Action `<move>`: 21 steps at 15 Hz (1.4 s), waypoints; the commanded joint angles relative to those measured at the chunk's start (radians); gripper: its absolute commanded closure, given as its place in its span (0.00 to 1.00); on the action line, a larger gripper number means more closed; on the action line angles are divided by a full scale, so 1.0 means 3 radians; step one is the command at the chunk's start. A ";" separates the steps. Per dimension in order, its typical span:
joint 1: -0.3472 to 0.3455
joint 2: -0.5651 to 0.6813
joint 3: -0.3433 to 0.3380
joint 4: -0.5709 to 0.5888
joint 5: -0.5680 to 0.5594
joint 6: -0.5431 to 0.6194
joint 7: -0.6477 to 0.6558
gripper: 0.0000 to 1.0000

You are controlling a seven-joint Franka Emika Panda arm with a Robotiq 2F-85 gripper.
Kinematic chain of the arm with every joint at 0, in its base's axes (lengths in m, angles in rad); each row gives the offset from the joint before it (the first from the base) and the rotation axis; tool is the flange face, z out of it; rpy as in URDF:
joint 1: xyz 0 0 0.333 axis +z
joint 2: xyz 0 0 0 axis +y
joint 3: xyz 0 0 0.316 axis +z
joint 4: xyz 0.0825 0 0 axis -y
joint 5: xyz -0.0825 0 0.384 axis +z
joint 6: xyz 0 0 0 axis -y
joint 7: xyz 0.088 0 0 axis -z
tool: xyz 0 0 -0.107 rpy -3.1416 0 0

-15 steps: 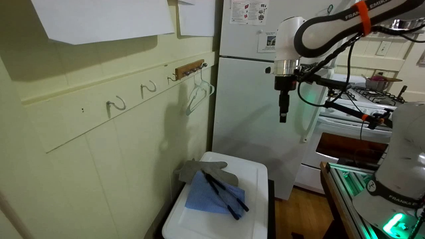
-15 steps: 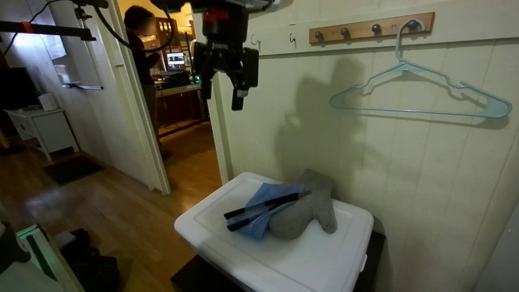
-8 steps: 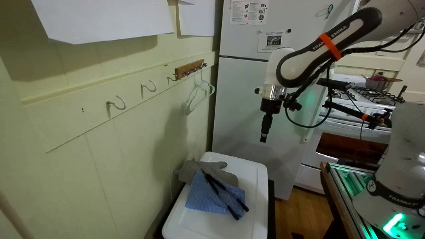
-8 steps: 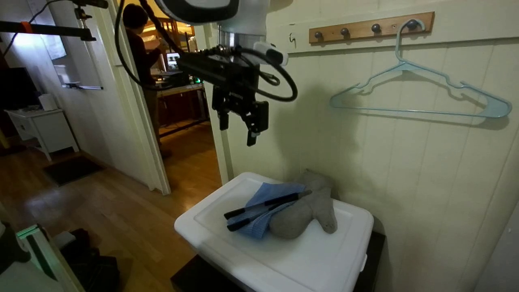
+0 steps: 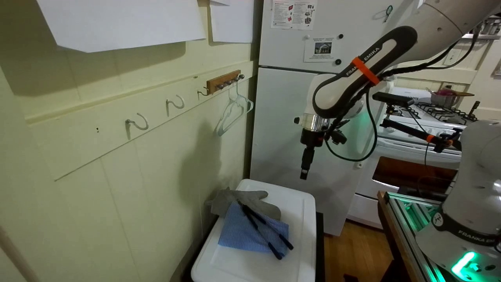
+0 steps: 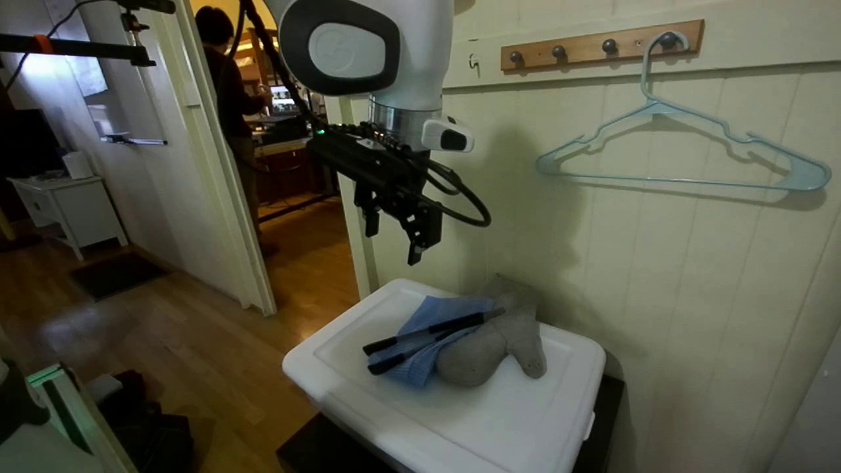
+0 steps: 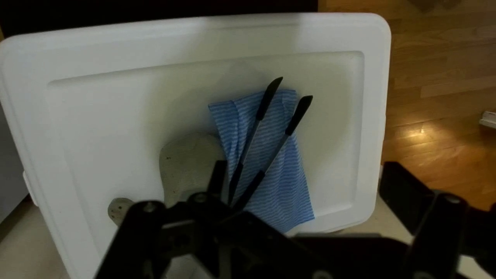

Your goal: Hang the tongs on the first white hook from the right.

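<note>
The black tongs (image 5: 285, 239) lie across a blue striped cloth (image 5: 235, 235) on a white bin lid (image 5: 301, 219), their two arms slightly spread. In the wrist view the tongs (image 7: 266, 101) show both handles, while their joined end is hidden behind my left finger. My gripper (image 6: 393, 244) hangs above the lid, apart from the tongs, jaws wide with nothing between them. On the wall board, a small hook (image 5: 202, 92) sits rightmost of the row, beside the wooden bar; two larger white hooks (image 5: 175, 102) are further left. All hooks shown are bare.
A grey oven mitt (image 6: 519, 328) lies against the cloth, partly under the tongs' joined end. On the wooden bar (image 6: 585, 49) with knobs hangs a pale blue hanger (image 6: 654, 107). The fridge (image 5: 289, 117) stands behind the bin, and the wall runs along its side.
The arm has come down and towards the wall, bringing my gripper lower over the bin. Its jaws have stayed open. Tongs, cloth and mitt have not moved.
</note>
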 commanded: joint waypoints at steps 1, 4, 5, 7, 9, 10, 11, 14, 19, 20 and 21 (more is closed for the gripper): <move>-0.0095 0.0034 0.0110 0.0015 -0.0047 -0.0028 0.0083 0.00; -0.0103 0.0415 0.0202 0.0147 -0.0049 0.0175 0.0412 0.00; -0.0110 0.0517 0.0238 0.0174 0.0018 0.0301 0.0443 0.00; -0.0137 0.0719 0.0325 0.0235 0.0045 0.0563 0.0526 0.00; -0.0194 0.0949 0.0437 0.0335 0.0044 0.0788 0.0551 0.00; -0.0238 0.1073 0.0503 0.0401 0.0046 0.0865 0.0547 0.00; -0.0281 0.1186 0.0564 0.0462 0.0028 0.0928 0.0569 0.00; -0.0443 0.1530 0.0786 0.0695 0.0019 0.1015 0.0552 0.00; -0.0606 0.2032 0.1036 0.1073 -0.0043 0.1046 0.0679 0.00; -0.0629 0.2119 0.1082 0.1132 -0.0032 0.1074 0.0702 0.00; -0.0663 0.2198 0.1141 0.1185 -0.0013 0.1092 0.0708 0.00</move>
